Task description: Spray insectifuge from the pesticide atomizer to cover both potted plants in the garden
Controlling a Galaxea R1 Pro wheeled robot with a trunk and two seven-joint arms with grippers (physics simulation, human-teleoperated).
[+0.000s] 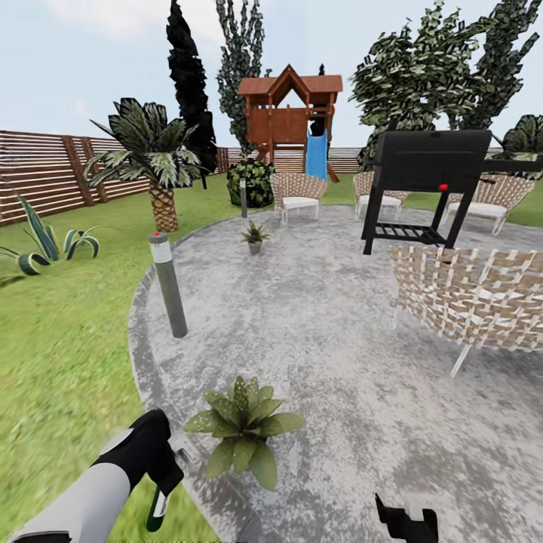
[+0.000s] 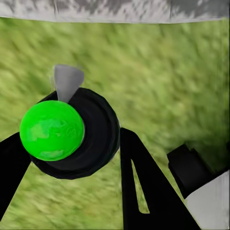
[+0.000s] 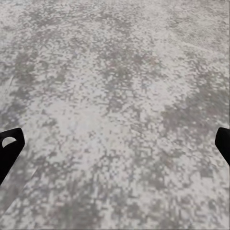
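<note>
**Atomizer upright in the left claw, beside the near plant**

The pesticide atomizer [image 2: 67,132] hangs upright over the lawn [image 1: 53,362], pale nozzle toward the nearer potted plant [image 1: 243,431]. The left gripper [image 2: 72,158] pinches its body. The right gripper [image 3: 115,143] is spread wide above the patio [image 1: 339,354].

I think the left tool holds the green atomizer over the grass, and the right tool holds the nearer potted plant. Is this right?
Not quite. The left tool does hold the pesticide atomizer over the grass, but the right tool holds nothing: the right wrist view shows its fingers spread wide over bare patio paving. The nearer potted plant stands untouched at the patio edge in the head view.
</note>
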